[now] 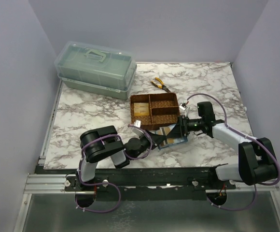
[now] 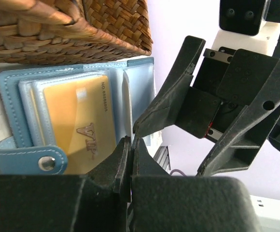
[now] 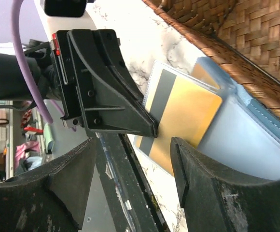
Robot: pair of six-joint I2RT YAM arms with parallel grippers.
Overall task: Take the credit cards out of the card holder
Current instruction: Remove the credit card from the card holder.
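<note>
The teal-blue card holder (image 1: 175,137) lies open on the table just in front of the woven tray. In the left wrist view a gold "VIP" card (image 2: 77,123) sits in its clear sleeve inside the blue cover (image 2: 8,104). My left gripper (image 2: 131,142) is shut, pinching the edge of a sleeve page of the card holder. In the right wrist view that sleeve holds a gold card with a dark stripe (image 3: 183,121), and the left gripper (image 3: 149,126) pinches its edge. My right gripper (image 3: 135,159) is open and empty, facing the card from close by. Yellowish cards (image 1: 141,108) lie in the tray's left compartment.
The brown woven three-compartment tray (image 1: 155,111) stands directly behind the card holder. Yellow-handled pliers (image 1: 158,84) lie further back. A green lidded plastic box (image 1: 95,69) stands at the back left. The table's near edge rail (image 1: 145,176) runs just in front of both grippers.
</note>
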